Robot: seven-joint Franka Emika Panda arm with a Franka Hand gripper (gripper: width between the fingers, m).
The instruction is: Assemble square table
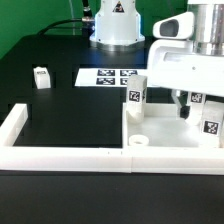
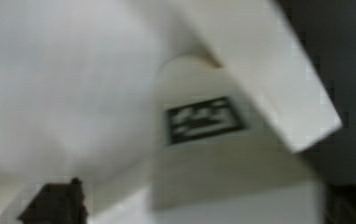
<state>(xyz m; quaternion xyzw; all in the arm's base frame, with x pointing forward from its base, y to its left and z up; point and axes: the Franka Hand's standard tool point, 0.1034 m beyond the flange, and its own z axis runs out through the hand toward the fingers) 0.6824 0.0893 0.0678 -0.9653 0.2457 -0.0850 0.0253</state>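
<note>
Sitting alone on the black bench [image 1: 60, 110], well to the exterior view's left of the marker board [image 1: 110, 76], is a small white tagged leg block [image 1: 41, 77]. Right of the board, the square table [image 1: 165, 125] lies flat with tagged legs [image 1: 137, 94] upright. The gripper [image 1: 184, 108] hangs over it; it is open.

The white Franka arm [image 1: 205, 35] reached straight down, its 2 dark fingers [image 1: 183, 103] pointing downward, spread open.
</note>
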